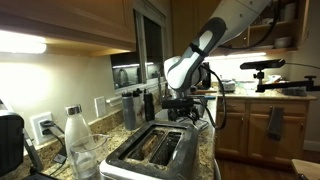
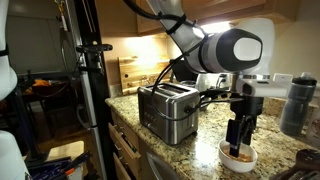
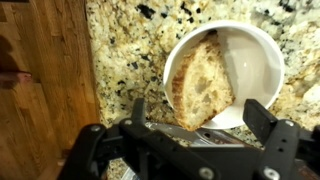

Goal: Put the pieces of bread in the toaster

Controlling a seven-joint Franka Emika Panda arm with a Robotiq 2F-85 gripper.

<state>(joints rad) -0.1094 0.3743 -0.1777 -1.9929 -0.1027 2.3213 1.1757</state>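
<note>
A tan-brown piece of bread (image 3: 203, 82) lies tilted in a round white bowl (image 3: 255, 45) on the speckled granite counter. My gripper (image 3: 198, 118) hangs open just above the bowl, one dark finger on each side of the bread and nothing between them. In an exterior view the gripper (image 2: 240, 135) points straight down over the bowl (image 2: 238, 160), to the right of the shiny silver toaster (image 2: 168, 110). The toaster (image 1: 150, 150) shows two long dark slots on top, with the gripper (image 1: 185, 108) behind it.
A clear bottle (image 1: 75, 130), a glass jar (image 1: 86, 156) and a black appliance (image 1: 10, 140) stand beside the toaster. A dark tumbler (image 2: 296, 104) stands past the bowl. The counter's edge drops to a wood floor (image 3: 40, 90).
</note>
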